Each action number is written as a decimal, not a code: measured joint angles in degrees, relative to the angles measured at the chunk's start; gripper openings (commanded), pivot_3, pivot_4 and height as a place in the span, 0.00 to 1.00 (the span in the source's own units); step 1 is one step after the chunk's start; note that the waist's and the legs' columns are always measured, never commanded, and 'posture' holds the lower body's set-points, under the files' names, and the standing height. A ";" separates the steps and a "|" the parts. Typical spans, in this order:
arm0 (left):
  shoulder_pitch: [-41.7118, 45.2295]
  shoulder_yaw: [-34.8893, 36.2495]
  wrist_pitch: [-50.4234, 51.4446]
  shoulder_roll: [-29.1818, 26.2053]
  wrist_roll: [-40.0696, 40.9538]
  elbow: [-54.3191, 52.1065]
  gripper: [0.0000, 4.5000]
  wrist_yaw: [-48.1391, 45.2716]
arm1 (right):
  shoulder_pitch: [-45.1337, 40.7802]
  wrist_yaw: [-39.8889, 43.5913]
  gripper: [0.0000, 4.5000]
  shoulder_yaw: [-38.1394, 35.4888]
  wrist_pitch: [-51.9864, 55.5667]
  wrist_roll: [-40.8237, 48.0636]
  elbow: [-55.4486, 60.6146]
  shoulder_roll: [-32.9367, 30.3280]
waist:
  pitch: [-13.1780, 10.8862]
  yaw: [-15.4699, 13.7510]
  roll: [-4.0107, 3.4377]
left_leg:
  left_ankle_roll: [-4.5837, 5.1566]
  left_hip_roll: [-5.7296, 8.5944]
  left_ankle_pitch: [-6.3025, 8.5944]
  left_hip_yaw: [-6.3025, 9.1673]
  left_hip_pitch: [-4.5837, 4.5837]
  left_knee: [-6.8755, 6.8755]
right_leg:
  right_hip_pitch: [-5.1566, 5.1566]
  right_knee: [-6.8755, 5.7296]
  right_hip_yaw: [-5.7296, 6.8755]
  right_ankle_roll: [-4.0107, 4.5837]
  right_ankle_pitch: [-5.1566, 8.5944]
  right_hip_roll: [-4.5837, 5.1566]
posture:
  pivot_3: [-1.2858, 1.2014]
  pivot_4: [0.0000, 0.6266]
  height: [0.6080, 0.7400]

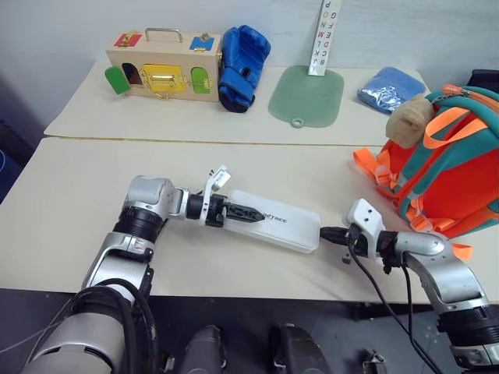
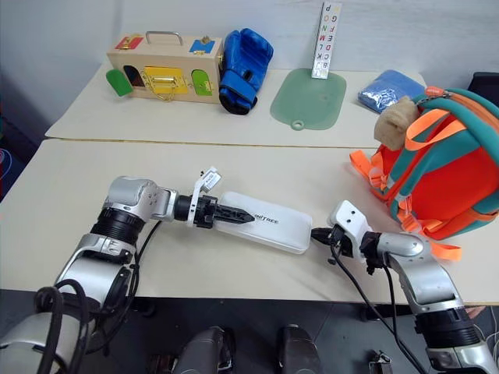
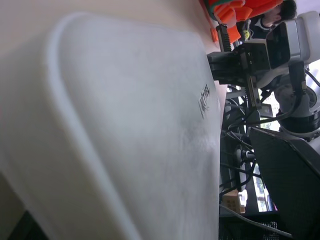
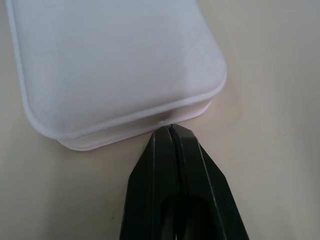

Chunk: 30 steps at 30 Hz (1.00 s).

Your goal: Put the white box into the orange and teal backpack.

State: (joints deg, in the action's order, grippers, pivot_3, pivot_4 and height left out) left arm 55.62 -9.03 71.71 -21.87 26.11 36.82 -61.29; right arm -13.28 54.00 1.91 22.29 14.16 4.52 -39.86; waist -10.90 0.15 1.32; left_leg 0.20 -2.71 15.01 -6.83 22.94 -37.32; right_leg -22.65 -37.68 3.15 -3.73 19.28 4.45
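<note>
Step in hand: securing the white box (image 1: 273, 220) at both ends before any lift; box flat on the counter (image 1: 78, 202), near the front edge, long axis running across; orange and teal backpack (image 1: 444, 167) standing at the right side of the same counter, well apart from the box, opening not discernible from here. Left end effector (image 1: 243, 213) lying over the left end of the box, a dark finger on the top face, jaws apart around that end, no firm clamp evident. Right end effector (image 4: 170, 131) fully closed, holding nothing, tips together and touching the seam at the right end of the box. Judged status: early; box not yet raised, nothing in the backpack. Next move, as a judgement: close the left jaws firmly on the box edge, or press inward from both ends; confirm hold before raising; then carry rightward toward the backpack. Risk: smooth rounded shell prone to slipping or pivoting under a one-sided grip.
</note>
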 measured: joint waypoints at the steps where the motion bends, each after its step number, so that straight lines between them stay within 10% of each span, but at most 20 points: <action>1: 0.00 0.03 -0.66 0.06 -0.28 0.35 0.72 0.00 | 0.13 -0.06 0.00 -0.16 -0.03 -0.04 0.04 0.00 | 0.00 0.01 0.01 | 0.00 0.00 0.00 0.00 0.00 0.00 | 0.00 0.00 0.00 0.00 0.00 0.00 | 0.52 0.24 1.00; 7: 0.54 3.12 -0.76 0.58 1.67 1.95 0.34 -1.34 | 2.62 -0.67 0.00 -0.85 -0.18 0.44 2.33 0.00 | -0.02 0.06 0.03 | -0.01 -0.02 0.00 0.02 0.02 0.02 | -0.02 0.00 0.02 0.00 0.00 0.00 | 0.52 0.24 1.00; 11: -0.95 6.28 1.02 -0.77 3.11 -1.24 0.30 0.13 | 7.08 -3.37 0.00 -3.58 2.19 1.31 6.85 -0.03 | -0.02 0.18 0.03 | -0.03 -0.03 -0.01 0.02 0.03 0.08 | -0.04 0.01 0.01 0.00 0.00 0.00 | 0.52 0.24 1.00; 20: -10.44 22.45 11.82 -2.55 11.40 -20.55 0.30 8.94 | 25.70 -11.02 0.56 -31.54 18.74 15.13 25.05 0.33 | -0.02 -0.04 0.04 | -0.05 -0.03 -0.03 0.12 0.11 0.13 | -0.07 0.01 0.01 0.00 0.00 0.03 | 0.52 0.24 1.00; 25: -11.44 32.24 14.09 1.17 14.77 -29.55 0.30 16.90 | 22.54 -18.26 0.95 -43.12 24.69 21.52 26.42 1.66 | -0.03 0.09 0.05 | -0.04 -0.03 -0.02 0.14 -0.07 0.18 | 0.08 0.05 0.01 -0.02 -0.01 0.02 | 0.52 0.24 1.00; 30: -13.59 33.44 14.03 3.19 16.72 -36.54 0.30 21.60 | 10.66 -26.26 0.99 -39.66 26.15 22.30 19.50 5.06 | -0.03 0.70 0.04 | -0.22 -0.04 -0.08 0.06 -0.12 0.34 | 0.01 0.04 -0.04 0.00 0.00 -0.05 | 0.52 0.24 1.00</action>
State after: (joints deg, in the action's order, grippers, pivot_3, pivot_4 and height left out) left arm 42.03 24.42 85.74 -18.68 42.83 0.28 -39.70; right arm -2.62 27.74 -37.75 48.44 36.46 24.03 -34.79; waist -10.93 0.85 1.36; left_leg -0.02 -2.74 14.93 -6.77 22.82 -36.98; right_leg -22.64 -37.64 3.11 -3.73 19.28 4.40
